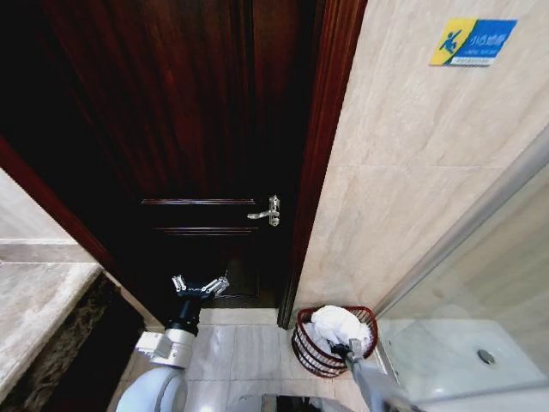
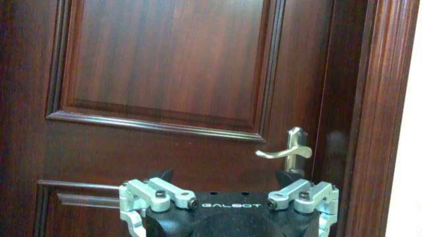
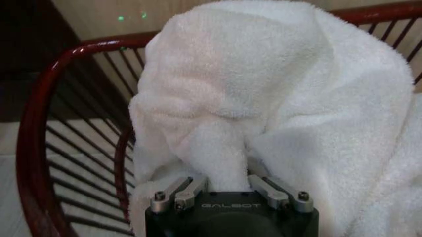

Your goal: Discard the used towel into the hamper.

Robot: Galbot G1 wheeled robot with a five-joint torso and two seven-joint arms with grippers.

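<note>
I see the towel (image 3: 277, 98) as white terry cloth, soft and nubbly. The hamper (image 1: 302, 342) looks like glossy reddish-brown wire. The door (image 2: 165, 74) reads as dark polished wood with a shiny metal handle (image 2: 290, 150). The wall (image 1: 412, 172) is smooth beige tile. My left gripper (image 2: 228, 217) shows matt silver metal on black housing.

One towel (image 1: 340, 326), one hamper (image 1: 302, 348), one door (image 1: 197, 129), two pincers (image 1: 200, 287) (image 1: 346, 349)

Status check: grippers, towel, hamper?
Right gripper shut on towel, inside hamper rim. Left gripper open, idle by door. Nothing in the way.
</note>
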